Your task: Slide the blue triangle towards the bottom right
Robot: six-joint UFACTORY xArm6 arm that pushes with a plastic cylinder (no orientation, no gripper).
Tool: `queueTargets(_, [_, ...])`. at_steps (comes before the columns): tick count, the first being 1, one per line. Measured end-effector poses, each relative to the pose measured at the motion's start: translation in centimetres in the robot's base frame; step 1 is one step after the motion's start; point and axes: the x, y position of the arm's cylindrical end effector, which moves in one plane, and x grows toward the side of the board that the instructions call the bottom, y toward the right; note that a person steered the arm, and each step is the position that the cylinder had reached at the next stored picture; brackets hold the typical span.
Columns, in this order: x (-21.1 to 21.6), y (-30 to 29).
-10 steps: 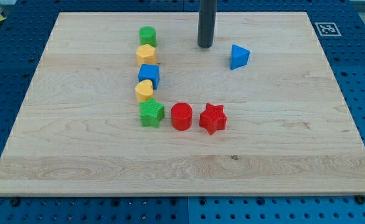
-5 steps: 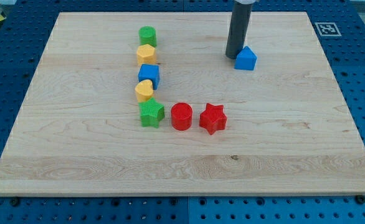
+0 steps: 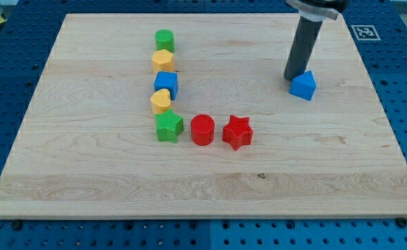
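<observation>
Against the blue triangle's (image 3: 303,85) upper-left edge, my tip (image 3: 293,78), a jawless end effector, risks glancing off-centre, spinning it aside.

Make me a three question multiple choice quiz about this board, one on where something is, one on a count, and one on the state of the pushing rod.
1. Where is the blue triangle?
A. the view's upper right part of the board
B. the view's bottom left corner
C. between the two red blocks

2. How many red blocks are on the board?
A. one
B. two
C. four

3. How does my tip stand to the blue triangle?
A. far off, by the green cylinder
B. right against the triangle's upper left side
C. resting on the red star

Answers:
1. A, since it sits alone towards the view's upper right, away from the other blocks.
2. B, the red cylinder and the red star side by side.
3. B, the rod's lower end meets the triangle's upper left edge.
</observation>
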Motion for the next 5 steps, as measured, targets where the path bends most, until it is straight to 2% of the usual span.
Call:
queueTargets(3, [5.0,5.7])
queueTargets(5, [6.8,8.2])
